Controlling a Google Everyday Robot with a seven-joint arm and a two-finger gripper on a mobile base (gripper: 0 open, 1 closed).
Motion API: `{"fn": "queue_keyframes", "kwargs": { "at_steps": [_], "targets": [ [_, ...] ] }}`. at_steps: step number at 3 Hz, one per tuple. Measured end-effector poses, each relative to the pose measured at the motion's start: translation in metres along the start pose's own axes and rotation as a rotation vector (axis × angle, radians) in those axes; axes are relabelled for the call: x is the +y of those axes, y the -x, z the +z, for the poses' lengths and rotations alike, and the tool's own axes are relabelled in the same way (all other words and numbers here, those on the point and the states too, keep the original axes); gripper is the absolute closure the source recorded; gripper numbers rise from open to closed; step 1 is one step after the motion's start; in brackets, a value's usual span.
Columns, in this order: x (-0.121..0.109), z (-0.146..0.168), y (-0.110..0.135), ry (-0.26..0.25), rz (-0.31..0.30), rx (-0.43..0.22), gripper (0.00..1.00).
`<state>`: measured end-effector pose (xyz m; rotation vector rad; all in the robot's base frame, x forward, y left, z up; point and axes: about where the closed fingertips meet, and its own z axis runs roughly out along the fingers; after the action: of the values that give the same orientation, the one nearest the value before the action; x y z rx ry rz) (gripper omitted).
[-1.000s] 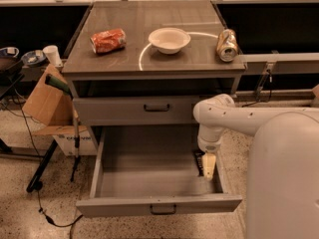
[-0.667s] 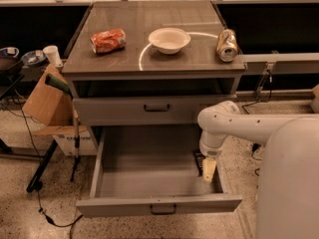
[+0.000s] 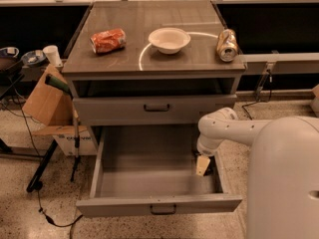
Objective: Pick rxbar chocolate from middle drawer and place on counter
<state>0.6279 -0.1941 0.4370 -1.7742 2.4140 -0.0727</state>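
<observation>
The middle drawer (image 3: pixel 144 176) is pulled wide open below the cabinet and its grey floor shows bare. My gripper (image 3: pixel 202 165) hangs from the white arm (image 3: pixel 219 131), pointing down into the drawer's right side near the right wall. A small dark shape (image 3: pixel 196 156) sits just left of the gripper; I cannot tell whether it is the rxbar chocolate. No bar shows elsewhere in the drawer. The counter (image 3: pixel 149 19) with its pale ring line is above, well away from the gripper.
On the counter lie a crushed orange can (image 3: pixel 108 40), a white bowl (image 3: pixel 169 39) and a gold can (image 3: pixel 227 45). The shallower drawer front (image 3: pixel 154 108) above is shut. A cardboard box (image 3: pixel 42 101), a stand and cables are on the floor at left.
The arm's elbow and body have shifted slightly lower. The gripper stays in the right side of the drawer, nudged a little left.
</observation>
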Motion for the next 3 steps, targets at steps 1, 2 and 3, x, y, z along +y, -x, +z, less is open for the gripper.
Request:
{"fn": "queue_keyframes", "kwargs": {
  "at_steps": [1,2,3],
  "targets": [
    [0.001,0.003,-0.001,0.001,0.003,-0.001,0.0],
    [0.0,0.015,-0.01,0.0,0.023,-0.005,0.0],
    [0.003,0.028,-0.021,-0.002,0.029,0.008,0.0]
  ]
}}
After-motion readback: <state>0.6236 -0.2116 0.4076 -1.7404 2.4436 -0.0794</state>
